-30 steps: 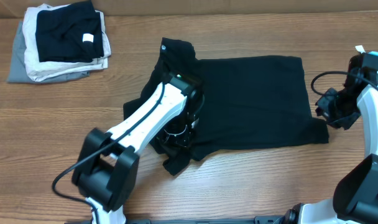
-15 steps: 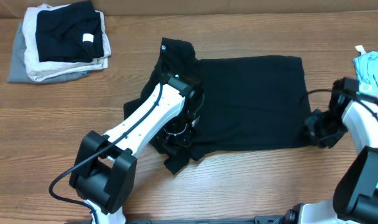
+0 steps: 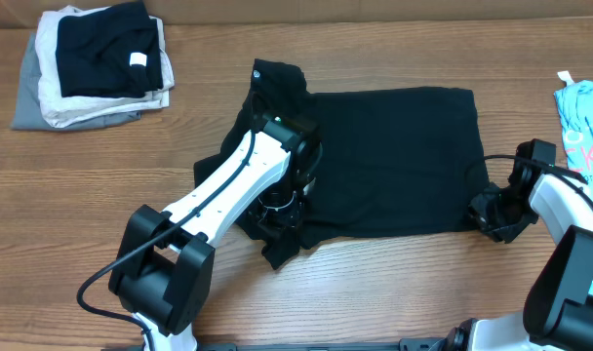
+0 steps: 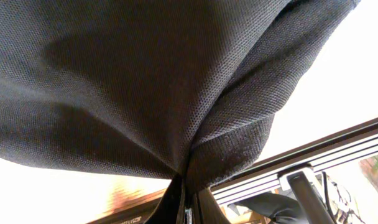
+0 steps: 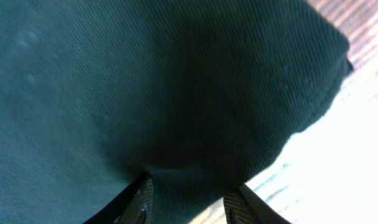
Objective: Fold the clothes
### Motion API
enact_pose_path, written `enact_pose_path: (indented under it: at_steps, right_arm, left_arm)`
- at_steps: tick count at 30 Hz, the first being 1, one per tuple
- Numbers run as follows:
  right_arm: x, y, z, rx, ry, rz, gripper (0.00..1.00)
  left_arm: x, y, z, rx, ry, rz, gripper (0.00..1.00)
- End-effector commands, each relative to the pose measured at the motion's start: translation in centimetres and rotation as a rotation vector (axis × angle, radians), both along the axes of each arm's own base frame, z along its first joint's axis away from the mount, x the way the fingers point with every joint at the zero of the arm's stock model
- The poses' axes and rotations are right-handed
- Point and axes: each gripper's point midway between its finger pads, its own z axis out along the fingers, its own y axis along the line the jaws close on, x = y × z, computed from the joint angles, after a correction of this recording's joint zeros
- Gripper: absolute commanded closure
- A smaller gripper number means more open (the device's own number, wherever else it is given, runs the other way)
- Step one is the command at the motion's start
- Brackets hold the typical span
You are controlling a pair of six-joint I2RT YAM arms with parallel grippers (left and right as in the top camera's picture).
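Observation:
The clothes (image 3: 394, 156), a large black garment, lie spread across the middle of the wooden table, with a bunched part at the lower left. My left gripper (image 3: 280, 213) stands over that bunched part and is shut on the fabric. In the left wrist view the cloth (image 4: 145, 81) hangs in a pinched fold from the left gripper (image 4: 186, 205). My right gripper (image 3: 484, 210) is at the garment's lower right corner. Its fingers (image 5: 144, 196) stand apart, the right gripper (image 5: 189, 199) open, with the edge of the black cloth (image 5: 145, 81) lying between them.
A stack of folded clothes (image 3: 43, 97) sits at the back left, topped by a black folded piece (image 3: 97, 44) with a white tag. A light blue printed shirt (image 3: 584, 117) lies at the right edge. Bare table (image 3: 82, 195) shows left of the garment.
My right arm has moved down and left from the table's right edge to the garment's lower right corner, uncovering the blue shirt. The left gripper has stayed put.

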Motion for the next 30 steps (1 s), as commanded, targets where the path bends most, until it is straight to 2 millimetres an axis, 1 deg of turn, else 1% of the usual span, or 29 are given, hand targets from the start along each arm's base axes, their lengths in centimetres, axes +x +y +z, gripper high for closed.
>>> enact_pose_path:
  at_steps: [1,3,6,7,8,11,17,21,23,24,26,28,29,30]
  right_arm:
    - [0.5,-0.3,0.4,-0.014,-0.035,-0.011,0.56]
    - [0.7,-0.6,0.4,-0.027,-0.043,-0.012,0.54]
    - [0.6,-1.2,0.4,-0.065,-0.033,-0.015,0.52]
    - [0.5,-1.5,0.4,-0.077,-0.029,-0.02,0.49]
    - [0.6,-1.6,0.4,-0.078,-0.032,-0.023,0.48]
    - [0.6,-2.1,0.4,-0.084,-0.037,-0.037,0.48]
    - [-0.2,-4.2,0.2,-0.102,-0.03,-0.105,0.48]
    - [-0.5,-4.6,-0.1,-0.08,-0.034,-0.118,0.5]
    - [-0.6,-4.6,-0.1,-0.078,-0.032,-0.122,0.59]
    - [-0.6,-4.6,-0.1,-0.078,-0.031,-0.122,0.64]
    - [-0.8,-4.6,-0.2,-0.077,-0.028,-0.126,0.8]
    - [-0.7,-4.6,-0.2,-0.077,-0.029,-0.126,0.93]
    - [-0.6,-4.6,-0.2,-0.079,-0.035,-0.127,0.96]
    - [-0.5,-4.7,-0.2,-0.08,-0.038,-0.127,0.96]
  left_arm:
    - [0.0,-0.1,0.2,-0.009,-0.01,-0.007,0.96]
    - [0.1,-0.2,0.2,-0.013,-0.015,-0.01,0.96]
    - [0.2,-0.2,0.1,-0.016,-0.019,-0.009,0.96]
    - [0.2,-0.2,0.1,-0.016,-0.019,-0.009,0.96]
    - [0.2,-0.2,0.1,-0.016,-0.019,-0.009,0.96]
    - [0.3,-0.3,0.1,-0.017,-0.022,-0.009,0.96]
    - [0.3,-0.3,0.1,-0.019,-0.024,-0.009,0.96]
    - [0.5,-0.4,0.1,-0.024,-0.031,-0.009,0.96]
    - [0.5,-0.4,0.0,-0.025,-0.034,-0.009,0.96]
    - [0.5,-0.5,0.0,-0.026,-0.034,-0.009,0.96]
    - [0.6,-0.5,0.0,-0.027,-0.037,-0.009,0.96]
    - [0.8,-0.6,0.0,-0.033,-0.045,-0.009,0.96]
    - [0.9,-0.7,-0.1,-0.036,-0.049,-0.009,0.96]
    - [0.9,-0.7,-0.1,-0.037,-0.05,-0.009,0.96]
